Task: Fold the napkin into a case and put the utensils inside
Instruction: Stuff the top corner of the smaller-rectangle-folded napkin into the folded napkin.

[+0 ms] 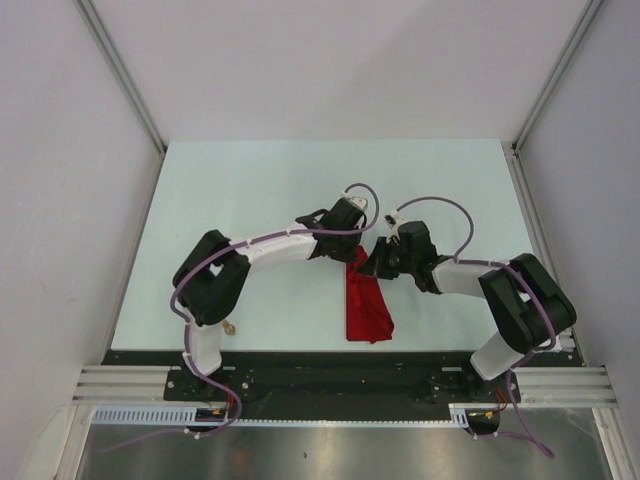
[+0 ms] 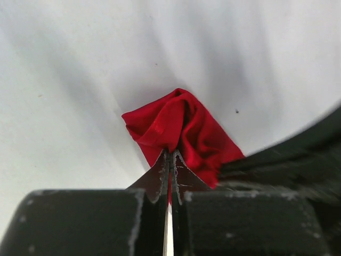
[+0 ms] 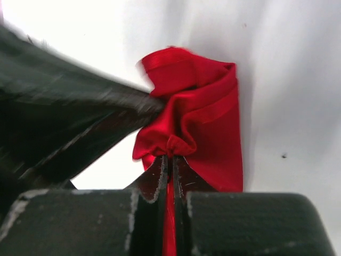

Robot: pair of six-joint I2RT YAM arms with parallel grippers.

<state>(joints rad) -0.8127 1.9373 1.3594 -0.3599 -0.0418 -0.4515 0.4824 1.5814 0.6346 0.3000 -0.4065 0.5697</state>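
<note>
Napkin [image 1: 367,305] lies as a narrow folded red strip on the table [image 1: 250,190], with its far end bunched. Left gripper [image 2: 170,154] is clamped on that far end, fingers nearly closed with cloth between. Right gripper [image 3: 169,157] pinches the napkin likewise, just beside the left one. Both arms arch inward, elbows out, wrists meeting over the napkin's far end. A gold utensil [image 1: 230,326] sits well left of the napkin, too small to tell its type.

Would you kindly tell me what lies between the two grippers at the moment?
The napkin's far end. The top view shows it bunched between them, and the wrist views show the left gripper and right gripper shut on it.
</note>
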